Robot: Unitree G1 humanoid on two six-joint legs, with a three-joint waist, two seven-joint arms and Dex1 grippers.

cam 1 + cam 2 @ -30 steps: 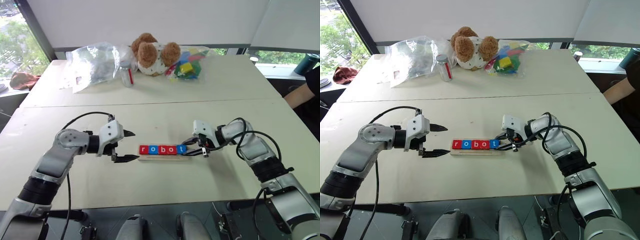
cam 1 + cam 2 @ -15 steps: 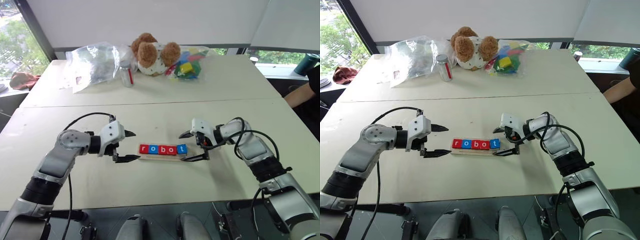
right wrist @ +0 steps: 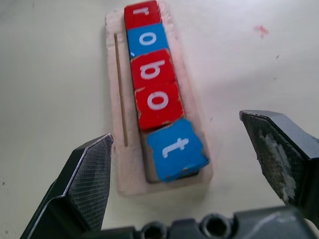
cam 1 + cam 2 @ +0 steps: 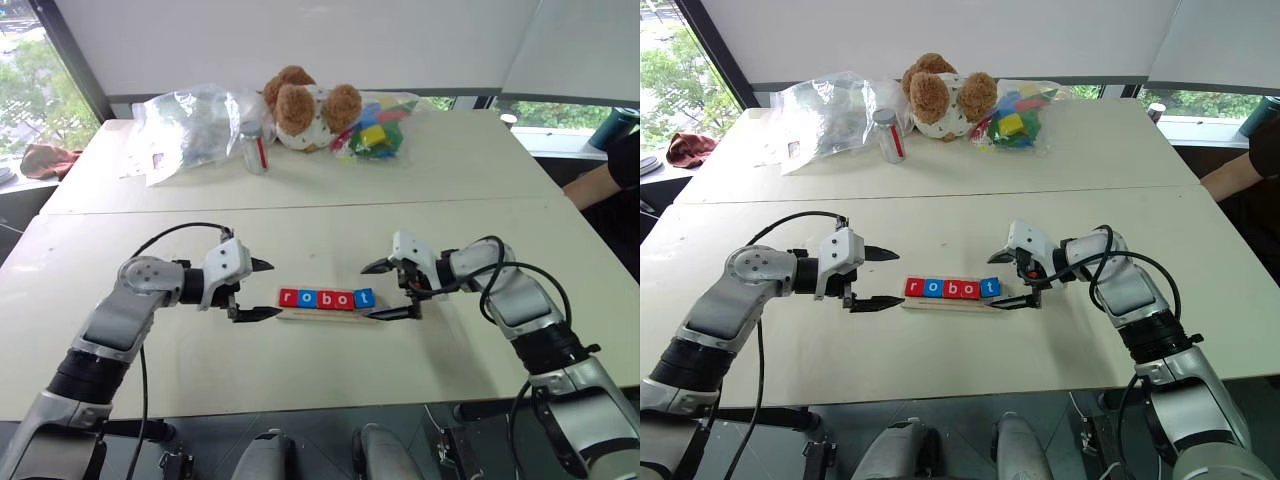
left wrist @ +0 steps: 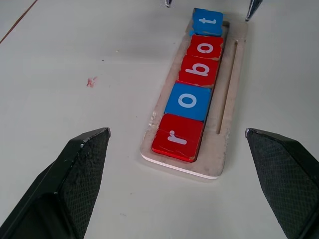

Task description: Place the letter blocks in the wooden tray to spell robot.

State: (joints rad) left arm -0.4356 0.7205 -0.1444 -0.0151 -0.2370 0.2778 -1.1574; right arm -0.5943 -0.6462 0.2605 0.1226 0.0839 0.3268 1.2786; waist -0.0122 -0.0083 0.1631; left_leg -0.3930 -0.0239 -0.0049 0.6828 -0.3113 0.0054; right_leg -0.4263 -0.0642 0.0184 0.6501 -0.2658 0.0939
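Although all five letter blocks [image 4: 326, 298] already lie in a row in the wooden tray [image 4: 330, 315] and read r, o, b, o, t from left to right, the job looks not quite finished: in the right wrist view the blue t block [image 3: 175, 148] at the right end sits crooked, one corner riding over the tray's rim instead of lying flat like the others. The tray rests on the near table [image 4: 300, 240], between the two arms. What seems left is only to nudge that last tile square into its slot. The left gripper [image 4: 252, 290] hovers just beside the tray's left end with its black fingers spread wide, holding nothing, pointing right toward the r block [image 5: 178, 138]. The right gripper [image 4: 388, 290] hangs just beside the right end, angled down and leftward, its fingers likewise spread apart and empty, straddling the line of the t block without touching it.
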